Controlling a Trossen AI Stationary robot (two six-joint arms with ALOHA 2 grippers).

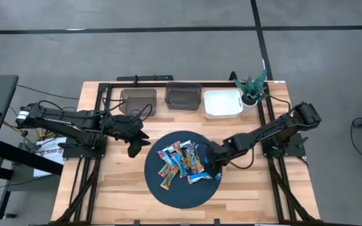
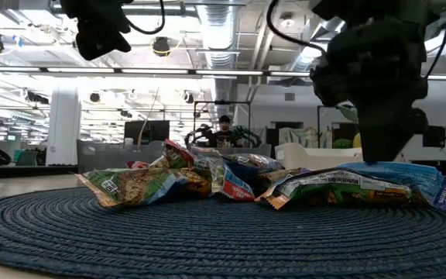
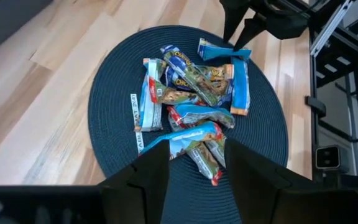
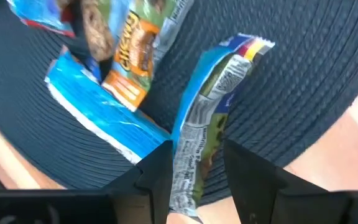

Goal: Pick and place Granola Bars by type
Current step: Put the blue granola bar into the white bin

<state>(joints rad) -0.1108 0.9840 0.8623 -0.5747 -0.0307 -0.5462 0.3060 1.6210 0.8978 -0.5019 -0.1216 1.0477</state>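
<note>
I see the wooden table (image 1: 118, 182) carrying a round dark woven mat (image 1: 181, 191), three bins (image 1: 183, 96) and a potted plant (image 1: 252, 90).

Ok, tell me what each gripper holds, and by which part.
Right gripper straddles one end of a blue-white bar on the mat, not yet clamped. Left gripper hangs open, holding nothing.

Blue-white, green-brown and red-orange Granola Bars (image 1: 182, 160) lie on a dark blue woven mat (image 1: 181, 191).
</note>
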